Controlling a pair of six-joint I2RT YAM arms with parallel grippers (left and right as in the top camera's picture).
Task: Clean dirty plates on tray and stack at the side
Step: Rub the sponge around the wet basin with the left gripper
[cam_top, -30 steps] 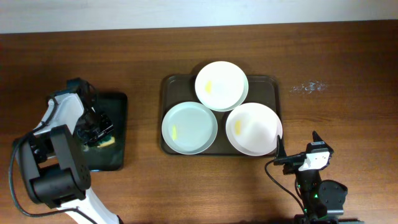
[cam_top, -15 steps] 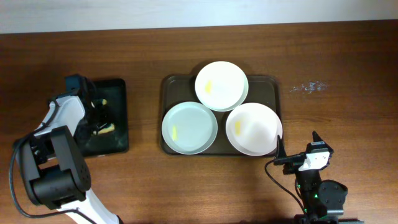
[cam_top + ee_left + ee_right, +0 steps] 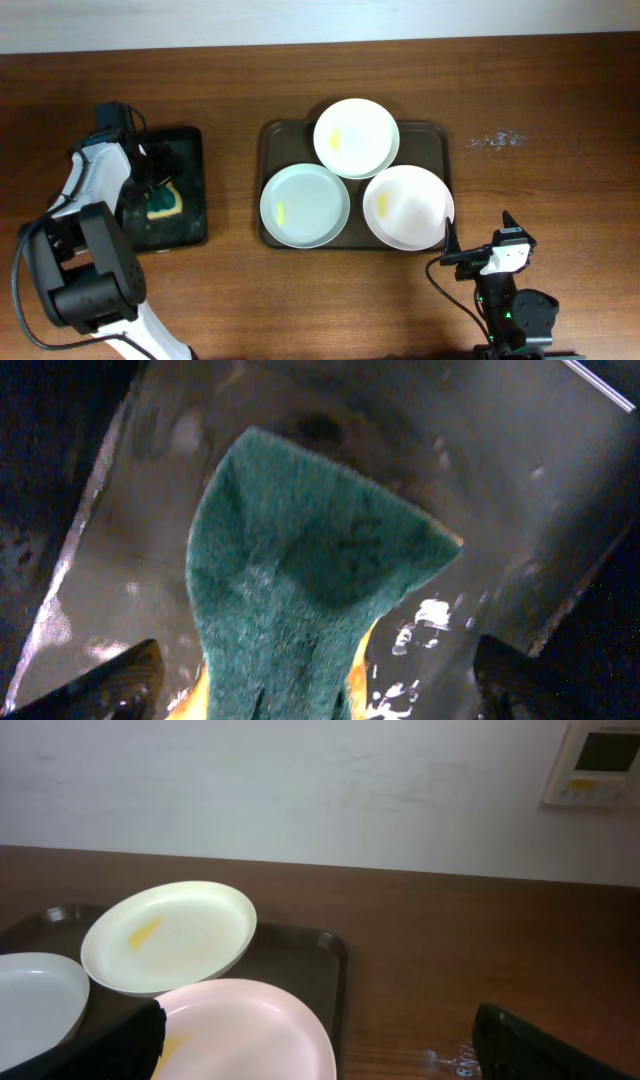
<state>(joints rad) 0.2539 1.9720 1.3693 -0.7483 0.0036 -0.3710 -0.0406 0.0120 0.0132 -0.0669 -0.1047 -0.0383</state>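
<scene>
Overhead, tray [image 3: 283, 140] long axis left-right, three plates [image 3: 356, 137] on it

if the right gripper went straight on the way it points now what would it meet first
Probably the back wall, dead ahead of the right gripper; depth is unclear.

Tray [image 3: 432, 150]: dark brown, rectangular, raised rim, holding all three plates.
Rear plate [image 3: 356, 137]: white, yellow smear, overlapping the others.
Left plate [image 3: 305, 205]: pale, small smear.
Right plate [image 3: 407, 207]: white, smear near its left edge.
</scene>
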